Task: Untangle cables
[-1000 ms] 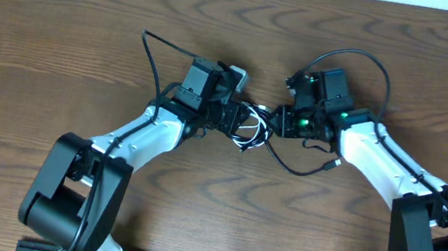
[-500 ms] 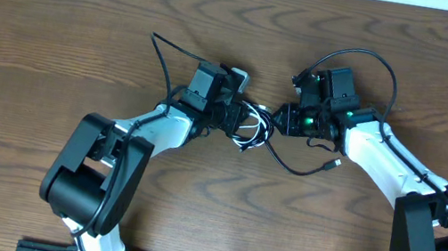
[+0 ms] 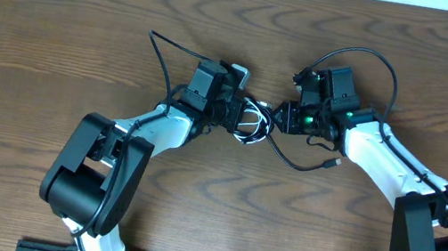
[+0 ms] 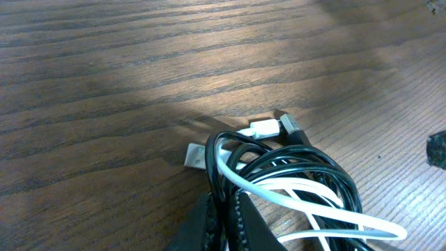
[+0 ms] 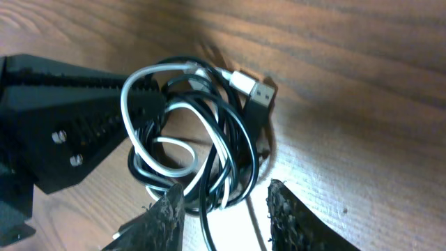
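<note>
- the cables [image 3: 253, 121] are bunched into one small knot in the middle of the table [image 3: 41, 25], right between the two grippers
- left gripper [image 3: 237, 117] sits at the knot's 9 o'clock, fingers squeezed together on the bundle, black and white loops spilling past the tips
- right gripper [image 3: 279, 118] is at the knot's 3 o'clock, fingers [image 5: 171, 209] apart, with a couple of black strands passing between them
- black cable [image 3: 290, 167] has a free tail sweeping out of the knot toward 4 o'clock in the overhead view, ending in a small plug [image 3: 332, 163]
- white cable [image 5: 132, 90] stays looped inside the knot; its silver plug [image 5: 254, 88] lies flat on the wood, pointing roughly 4 o'clock in the right wrist view
</note>
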You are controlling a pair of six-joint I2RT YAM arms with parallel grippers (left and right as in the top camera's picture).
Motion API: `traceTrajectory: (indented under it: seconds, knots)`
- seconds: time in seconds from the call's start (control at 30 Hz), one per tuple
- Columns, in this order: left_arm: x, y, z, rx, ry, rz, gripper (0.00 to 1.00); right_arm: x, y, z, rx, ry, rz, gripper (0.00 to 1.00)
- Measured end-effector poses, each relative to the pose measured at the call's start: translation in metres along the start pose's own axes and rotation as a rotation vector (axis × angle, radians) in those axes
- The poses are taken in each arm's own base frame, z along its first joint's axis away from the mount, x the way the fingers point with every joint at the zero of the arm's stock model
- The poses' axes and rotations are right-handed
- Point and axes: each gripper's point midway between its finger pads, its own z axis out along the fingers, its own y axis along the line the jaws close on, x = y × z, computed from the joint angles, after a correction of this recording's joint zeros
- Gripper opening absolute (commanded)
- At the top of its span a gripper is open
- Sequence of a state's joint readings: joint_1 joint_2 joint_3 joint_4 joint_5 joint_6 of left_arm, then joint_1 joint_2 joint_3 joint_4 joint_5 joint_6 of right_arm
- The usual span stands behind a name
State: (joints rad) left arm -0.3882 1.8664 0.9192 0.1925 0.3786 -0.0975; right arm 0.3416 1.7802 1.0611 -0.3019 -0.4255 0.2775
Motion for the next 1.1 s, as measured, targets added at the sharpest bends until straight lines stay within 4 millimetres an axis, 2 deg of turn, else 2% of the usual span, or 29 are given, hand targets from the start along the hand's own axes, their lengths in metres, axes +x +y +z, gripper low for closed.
traceTrajectory:
  seconds: [0.13, 0.23, 0.33, 0.43, 0.73, 0.83, 1.1]
  knots:
    - [0.000, 0.000, 0.000, 0.000, 0.000, -0.001, 0.08, -0.001, -0.001, 0.003, -0.004, -0.016, -0.007, 0.39]
    - [0.000, 0.000, 0.000, 0.000, 0.000, -0.001, 0.09, -0.001, -0.006, 0.014, -0.004, -0.015, -0.007, 0.41]
    - [0.000, 0.000, 0.000, 0.000, 0.001, -0.003, 0.13, 0.007, -0.014, 0.030, -0.006, 0.017, 0.007, 0.41]
    - [0.001, 0.000, 0.000, 0.000, 0.002, -0.002, 0.15, 0.016, -0.018, 0.037, -0.015, 0.045, 0.022, 0.41]
    - [0.001, 0.000, 0.000, 0.000, 0.002, -0.001, 0.14, 0.013, -0.017, 0.037, -0.024, 0.034, 0.026, 0.44]
    - [0.000, 0.000, 0.000, 0.000, 0.001, -0.002, 0.08, 0.009, -0.016, 0.037, -0.030, 0.022, 0.037, 0.44]
    - [0.000, 0.002, 0.000, -0.018, -0.001, -0.001, 0.08, 0.011, -0.020, 0.041, -0.030, 0.027, 0.079, 0.37]
